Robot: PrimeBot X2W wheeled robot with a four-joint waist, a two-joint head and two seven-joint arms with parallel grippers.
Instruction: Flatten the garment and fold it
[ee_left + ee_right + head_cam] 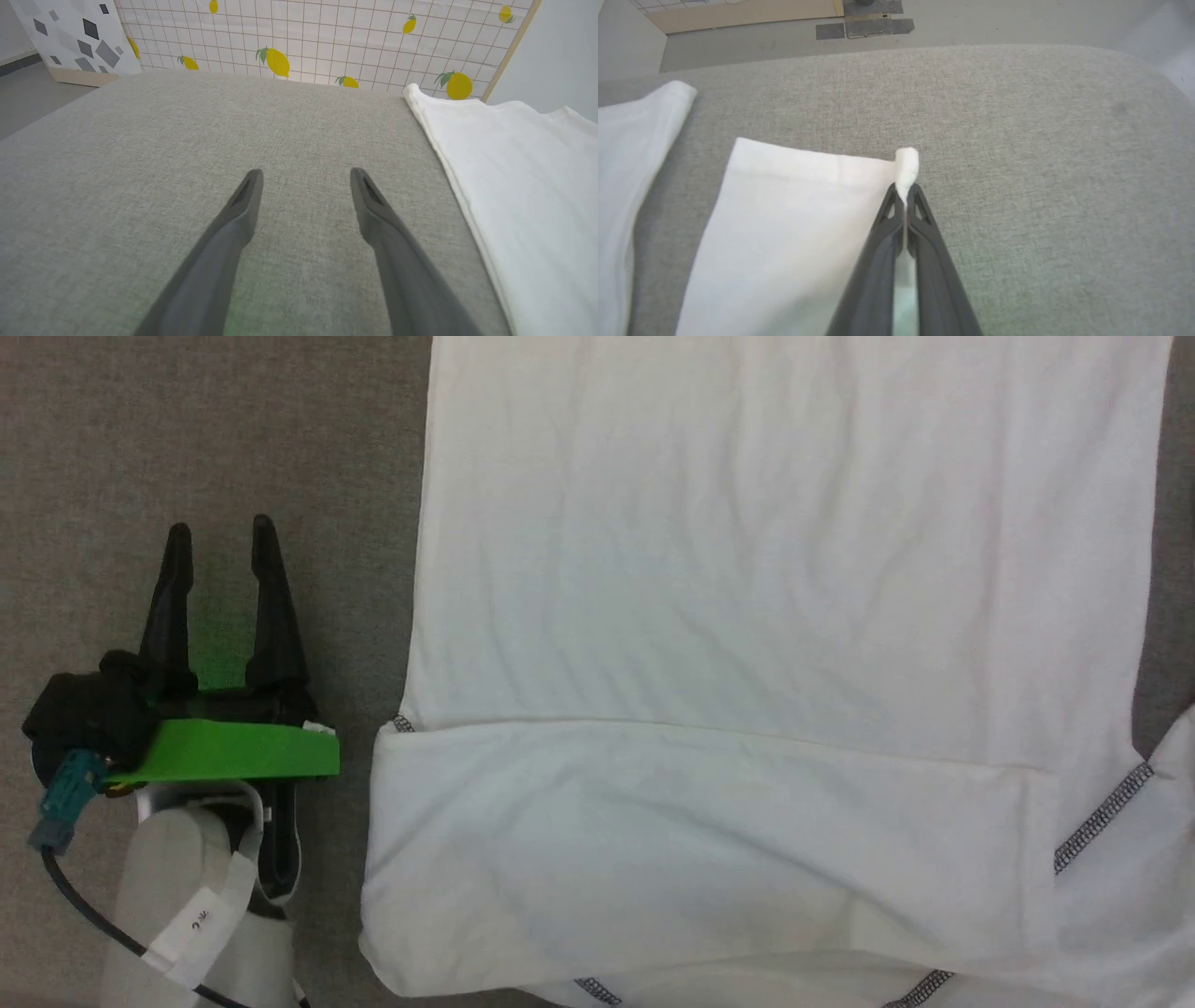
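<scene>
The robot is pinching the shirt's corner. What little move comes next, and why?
Probably lift the right gripper and fold the pinched corner over the garment: it is shut on that corner, the garment lies flat, and the left gripper is open.

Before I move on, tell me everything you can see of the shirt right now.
The shirt is white, thin-looking fabric with dark grey zigzag stitching along its seams. It lies spread mostly flat on the grey fabric surface, lightly wrinkled, with one part folded over its near side. The right pincer is shut on a corner, a tuft of cloth poking past its tips. The left pincer stands open beside the shirt's edge, apart from it.
</scene>
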